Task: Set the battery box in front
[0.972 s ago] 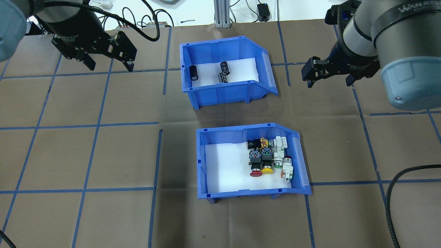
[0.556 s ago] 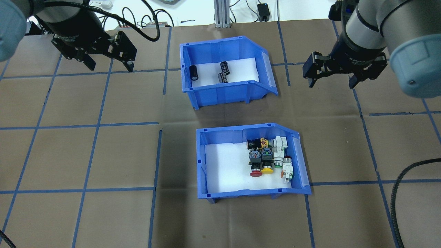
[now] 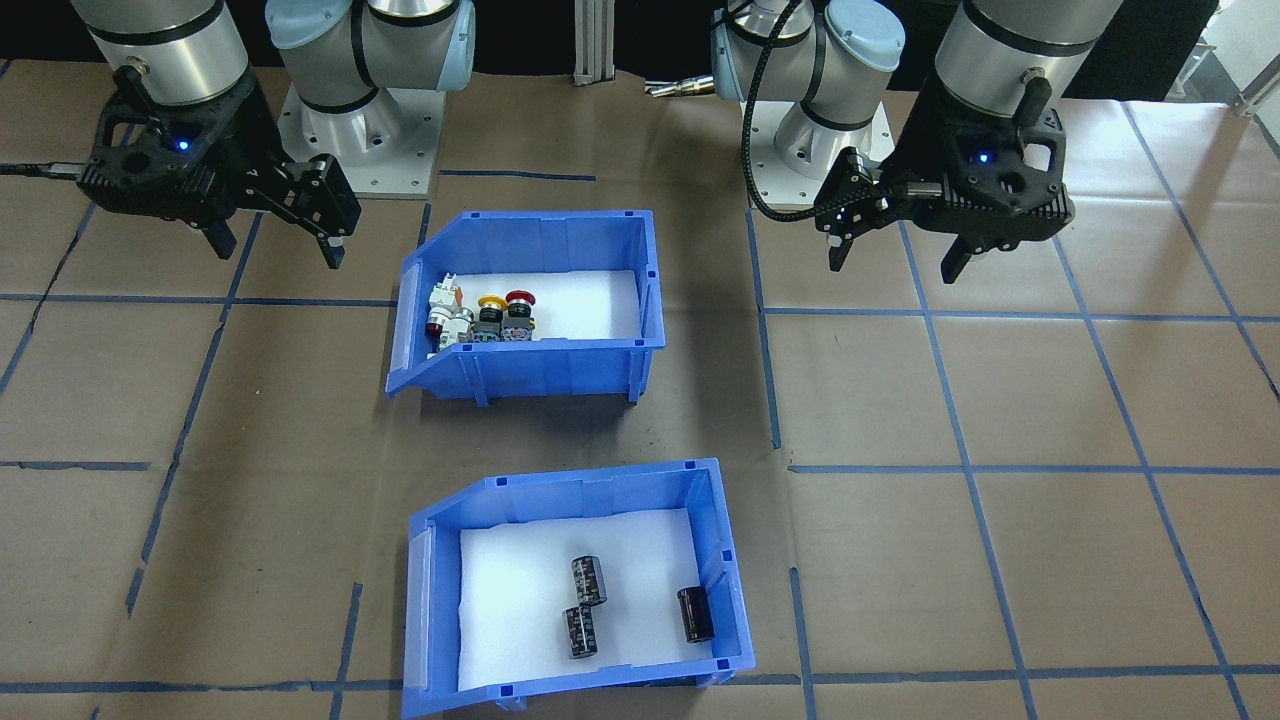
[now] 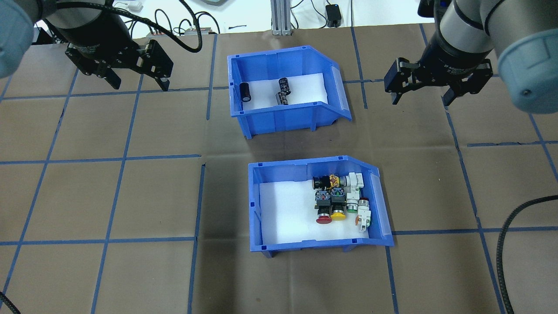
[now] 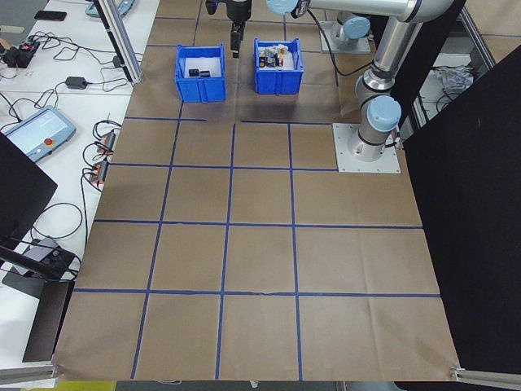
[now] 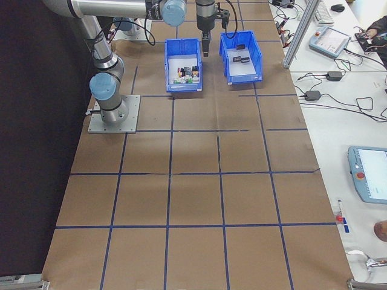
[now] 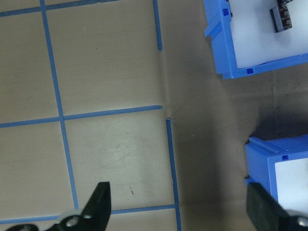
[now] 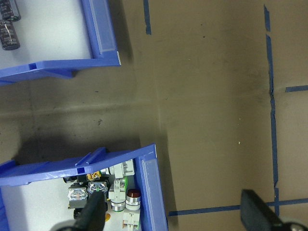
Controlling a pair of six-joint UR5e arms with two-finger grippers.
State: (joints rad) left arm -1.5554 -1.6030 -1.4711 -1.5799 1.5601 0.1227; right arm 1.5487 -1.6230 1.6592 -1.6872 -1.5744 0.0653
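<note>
since earlier, right gripper shifted farther away (jaws wide, empty, like left gripper); no readable writing.

- The left gripper hangs above the table, pointing down, with its jaws wide apart and nothing between them.
- The right gripper also hangs above the table, jaws spread wide and empty.

Landmark: battery box, on table. Three cells lie inside it. Switch bin sits nearer the robot, apart. Left gripper hangs left of the box, right gripper right.
</note>
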